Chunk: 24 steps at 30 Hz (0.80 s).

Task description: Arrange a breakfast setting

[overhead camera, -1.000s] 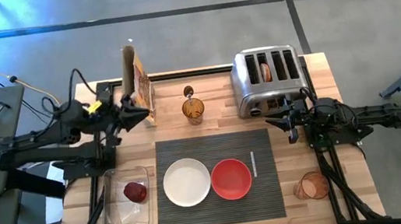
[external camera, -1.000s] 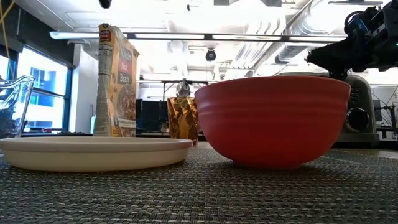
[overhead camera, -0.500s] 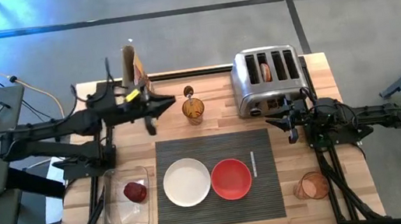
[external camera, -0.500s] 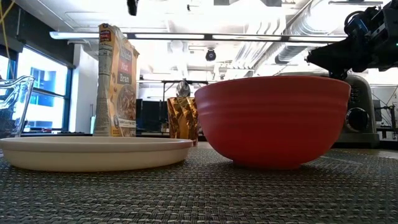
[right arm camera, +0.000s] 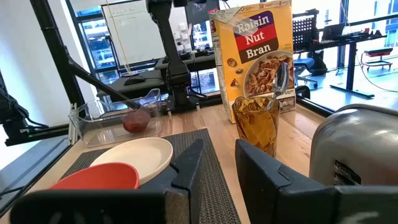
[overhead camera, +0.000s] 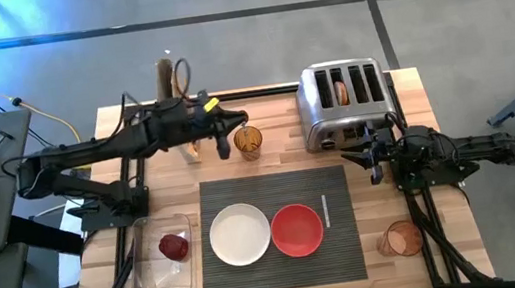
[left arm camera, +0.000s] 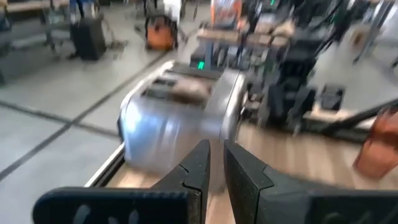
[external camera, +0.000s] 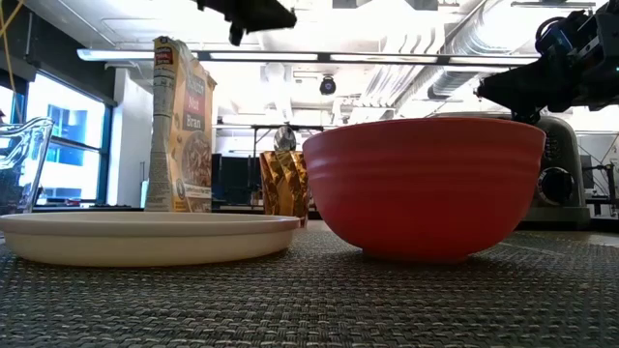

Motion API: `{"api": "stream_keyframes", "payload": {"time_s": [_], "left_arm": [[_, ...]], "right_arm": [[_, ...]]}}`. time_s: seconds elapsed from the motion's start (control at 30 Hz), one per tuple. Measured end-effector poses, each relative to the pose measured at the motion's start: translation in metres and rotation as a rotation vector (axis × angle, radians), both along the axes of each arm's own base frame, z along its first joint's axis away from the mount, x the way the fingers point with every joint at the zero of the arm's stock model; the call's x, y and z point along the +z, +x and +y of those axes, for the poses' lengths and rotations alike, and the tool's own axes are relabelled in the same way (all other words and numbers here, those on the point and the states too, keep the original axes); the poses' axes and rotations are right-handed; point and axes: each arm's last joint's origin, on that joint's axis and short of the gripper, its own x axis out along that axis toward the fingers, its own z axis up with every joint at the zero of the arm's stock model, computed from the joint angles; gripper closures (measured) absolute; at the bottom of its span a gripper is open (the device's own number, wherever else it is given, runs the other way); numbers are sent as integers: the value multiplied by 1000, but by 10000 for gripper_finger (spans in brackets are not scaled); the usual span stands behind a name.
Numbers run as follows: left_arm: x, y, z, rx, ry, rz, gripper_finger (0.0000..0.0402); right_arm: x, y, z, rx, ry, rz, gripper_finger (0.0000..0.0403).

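A white plate (overhead camera: 240, 233) and a red bowl (overhead camera: 297, 229) stand side by side on the dark ribbed mat (overhead camera: 343, 248). The spoon (overhead camera: 241, 118) stands in an amber glass (overhead camera: 248, 141), its metal bowl up (right arm camera: 281, 78). A bagel half (overhead camera: 340, 90) sticks up from a slot of the toaster (overhead camera: 347, 101). The dark red fruit (overhead camera: 173, 245) lies in the clear tray (overhead camera: 160, 279). My left gripper (overhead camera: 234, 125) hovers high beside the spoon, shut and empty, pointing at the toaster (left arm camera: 180, 124). My right gripper (overhead camera: 352, 157) waits in front of the toaster, slightly open and empty.
A cereal box (overhead camera: 174, 100) stands at the far edge, left of the glass. A second amber glass (overhead camera: 402, 239) lies at the near right of the table. A thin pale stick (overhead camera: 325, 205) lies on the mat, right of the bowl.
My left gripper has swept toward the table's right edge along the far side, past the cereal box, and now stands by the spoon in the glass. It has come into the low view from above. The plate, the bowl and the other things have stayed put.
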Motion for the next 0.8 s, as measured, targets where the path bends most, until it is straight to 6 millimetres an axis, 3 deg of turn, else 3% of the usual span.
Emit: {"api": "stream_keyframes", "payload": {"time_s": [0.37, 0.8], "left_arm": [[9, 20, 20, 26, 67, 280, 367], [-7, 31, 44, 83, 106, 387, 367]], "right_arm": [[0, 0, 0, 0, 0, 0, 320], [0, 0, 0, 0, 0, 0, 320]]}}
